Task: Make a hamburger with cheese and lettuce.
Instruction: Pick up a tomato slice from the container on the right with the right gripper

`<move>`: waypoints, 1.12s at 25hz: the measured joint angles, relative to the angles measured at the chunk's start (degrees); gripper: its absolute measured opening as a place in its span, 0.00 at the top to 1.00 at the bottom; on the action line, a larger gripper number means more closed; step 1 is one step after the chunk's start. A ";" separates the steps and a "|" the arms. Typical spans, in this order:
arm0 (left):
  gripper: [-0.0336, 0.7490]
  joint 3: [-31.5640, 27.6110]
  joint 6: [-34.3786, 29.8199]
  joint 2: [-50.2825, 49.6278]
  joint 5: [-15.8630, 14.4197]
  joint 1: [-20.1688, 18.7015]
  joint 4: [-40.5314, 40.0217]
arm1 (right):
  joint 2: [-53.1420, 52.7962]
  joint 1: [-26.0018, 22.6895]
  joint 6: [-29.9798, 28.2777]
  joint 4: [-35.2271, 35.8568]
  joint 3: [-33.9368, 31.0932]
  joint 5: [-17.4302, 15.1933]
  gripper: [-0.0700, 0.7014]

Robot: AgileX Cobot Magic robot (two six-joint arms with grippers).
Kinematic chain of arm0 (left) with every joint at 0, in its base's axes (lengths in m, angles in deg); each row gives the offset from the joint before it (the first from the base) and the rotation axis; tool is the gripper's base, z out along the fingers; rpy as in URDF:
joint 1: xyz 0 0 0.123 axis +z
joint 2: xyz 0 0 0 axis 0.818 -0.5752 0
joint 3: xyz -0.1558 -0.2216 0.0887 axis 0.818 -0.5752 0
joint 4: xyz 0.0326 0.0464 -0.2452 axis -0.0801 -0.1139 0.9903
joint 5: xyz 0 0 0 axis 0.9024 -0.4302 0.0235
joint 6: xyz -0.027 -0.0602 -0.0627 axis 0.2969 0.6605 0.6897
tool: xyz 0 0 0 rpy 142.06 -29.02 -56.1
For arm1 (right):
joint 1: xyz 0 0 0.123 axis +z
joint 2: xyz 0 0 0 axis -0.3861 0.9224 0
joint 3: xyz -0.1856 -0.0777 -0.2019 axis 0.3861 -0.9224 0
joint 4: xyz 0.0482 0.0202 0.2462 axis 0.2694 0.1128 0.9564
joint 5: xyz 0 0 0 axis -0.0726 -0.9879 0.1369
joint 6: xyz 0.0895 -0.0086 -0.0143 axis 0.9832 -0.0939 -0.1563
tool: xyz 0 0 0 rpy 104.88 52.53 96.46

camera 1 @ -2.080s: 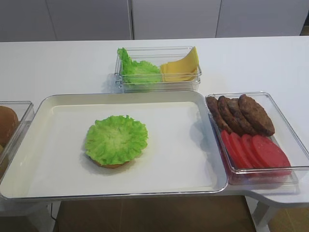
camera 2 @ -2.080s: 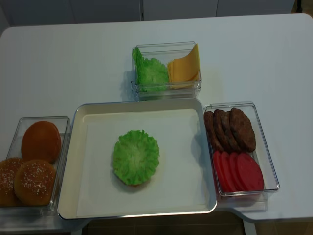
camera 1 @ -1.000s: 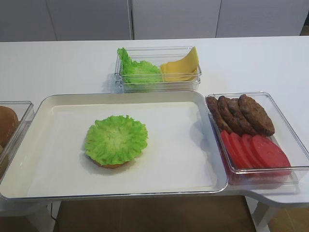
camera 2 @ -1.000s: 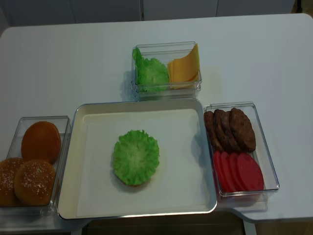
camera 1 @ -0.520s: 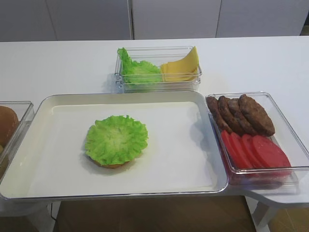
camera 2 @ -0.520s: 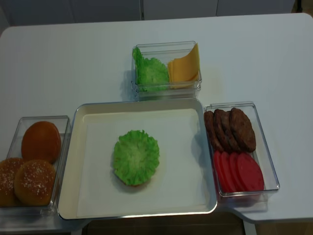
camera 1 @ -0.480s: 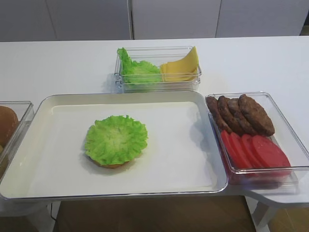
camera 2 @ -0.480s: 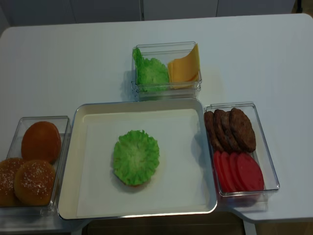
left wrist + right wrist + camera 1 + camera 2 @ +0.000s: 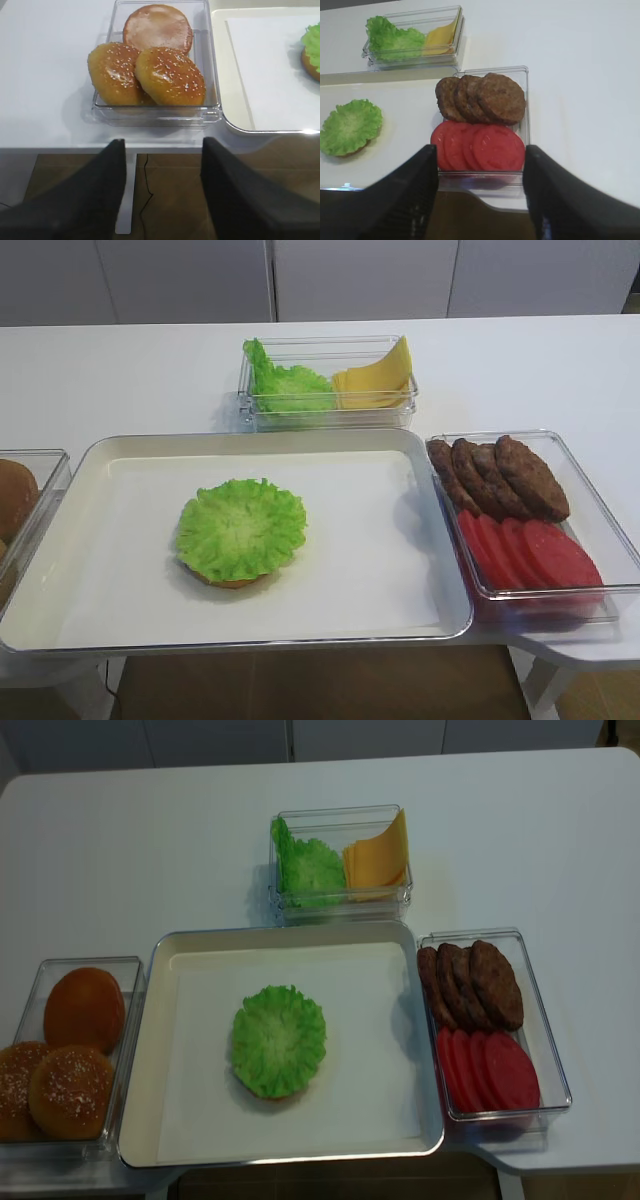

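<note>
On the cream rectangular tray (image 9: 160, 1050), left of centre, sits the hamburger (image 9: 278, 1042): tan bun base under a ruffled green lettuce leaf. Pale yellow square cheese slices (image 9: 378, 858) wait in the clear tub at twelve o'clock. Both the right gripper (image 9: 481, 192) and the left gripper (image 9: 162, 192) stand open, empty, off the worktop edge. Next, likely: reach for a meat patty.

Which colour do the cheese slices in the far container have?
Pale yellow-orange cheese, clearest in the realsense high view.
</note>
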 joint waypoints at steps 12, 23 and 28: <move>0.49 0.00 0.00 0.00 0.00 0.00 0.00 | 18.21 2.92 3.27 0.21 9.16 -0.82 0.38; 0.49 0.00 0.00 0.00 0.00 0.00 0.00 | 30.53 4.57 6.64 1.04 13.56 -1.24 0.43; 0.49 0.00 0.00 0.00 0.00 0.00 0.00 | 37.06 10.62 9.62 -0.06 15.83 -1.24 0.43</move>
